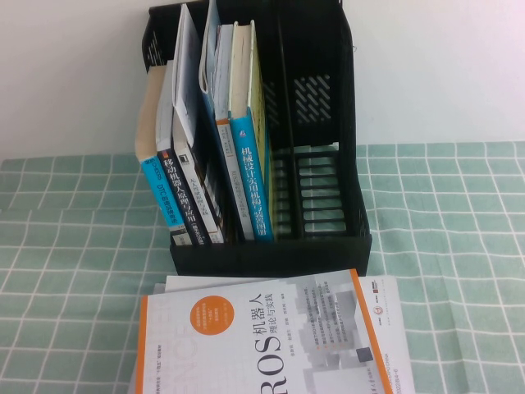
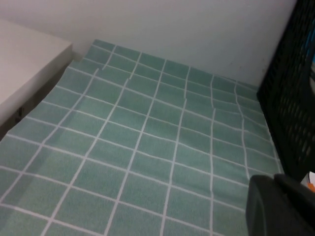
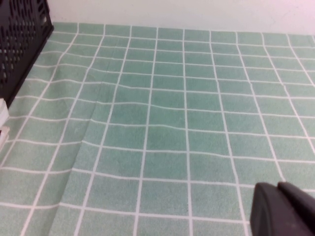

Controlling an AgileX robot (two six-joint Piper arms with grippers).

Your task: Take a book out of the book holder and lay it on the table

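Both grippers sit low, off the high view: right gripper (image 3: 283,209) closed, left gripper (image 2: 278,206) state unclear. Your thick blue-spined book (image 1: 253,176) stands upright in the black plastic book holder (image 1: 328,156), seemingly nearer your left arm.

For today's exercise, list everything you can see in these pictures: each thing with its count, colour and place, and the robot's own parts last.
book holder: one, black, centre back of table; right compartments empty.
book: one, bright blue spine, upright in a middle compartment.
other upright books: several, blue, black and white spines, in left compartments.
ROS book: one, white and orange, flat on a stack in front of holder.
table: one, mint green with white grid.
left gripper: black, low over cloth left of holder.
right gripper: black, shut, over cloth right of holder.
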